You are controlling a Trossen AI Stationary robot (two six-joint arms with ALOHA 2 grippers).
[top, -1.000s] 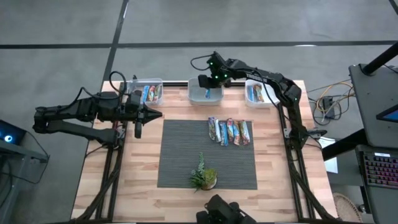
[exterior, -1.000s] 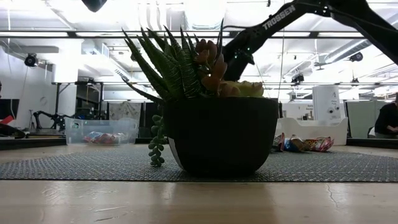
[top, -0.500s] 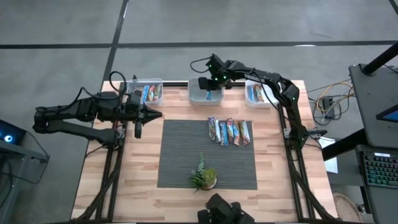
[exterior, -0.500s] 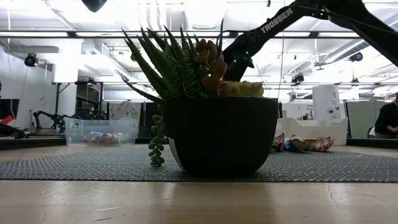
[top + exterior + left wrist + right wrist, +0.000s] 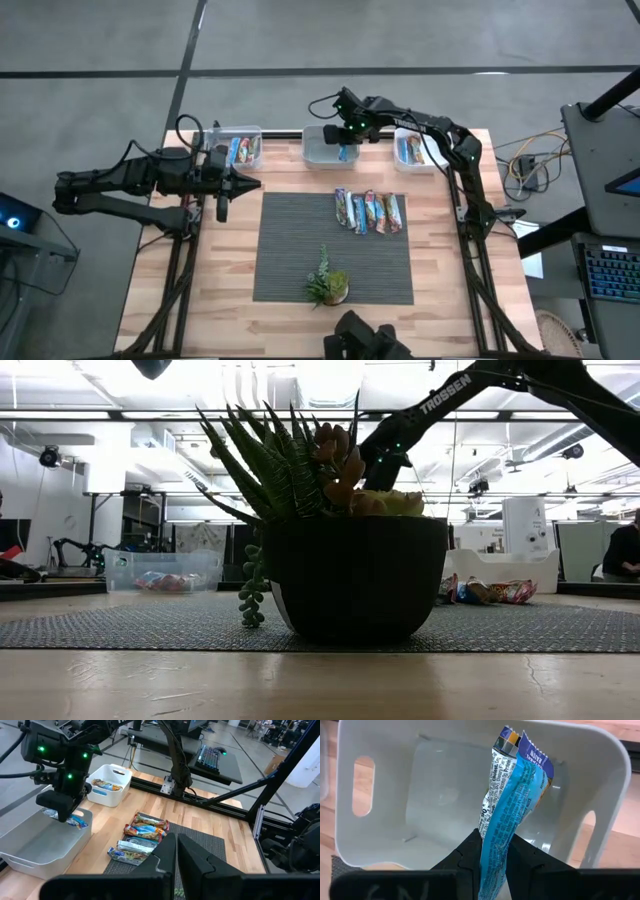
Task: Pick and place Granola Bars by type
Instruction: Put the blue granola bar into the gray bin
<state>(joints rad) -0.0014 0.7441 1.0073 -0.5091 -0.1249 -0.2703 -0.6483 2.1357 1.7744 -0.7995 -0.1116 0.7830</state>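
My right gripper [image 5: 342,146] hangs over the middle white bin [image 5: 316,152] at the table's far edge, shut on a blue-wrapped granola bar [image 5: 516,805]. In the left wrist view that gripper [image 5: 64,815] and the bar [image 5: 76,822] show above the bin [image 5: 35,847]. Several more bars [image 5: 370,212] lie side by side on the grey mat [image 5: 300,250]. My left gripper [image 5: 240,182] waits shut above the table's left side, its fingers [image 5: 170,857] together. In the low view the plant hides the right gripper. My right gripper pinches the blue bar between its two fingers [image 5: 469,851], near one end of the wrapper [image 5: 495,851]. The fingers slant steeply down from above and run along the bar. The bar sticks out past the fingertips into the bin; whether its free end [image 5: 522,750] touches the bin, I cannot tell.
A clear bin [image 5: 240,150] with bars stands at the far left and a white bin [image 5: 413,150] with bars at the far right. A small potted plant [image 5: 328,285] sits on the mat's near part and fills the low view [image 5: 355,585].
My right gripper has tipped a little steeper over the middle bin, with the blue bar still between its fingers.
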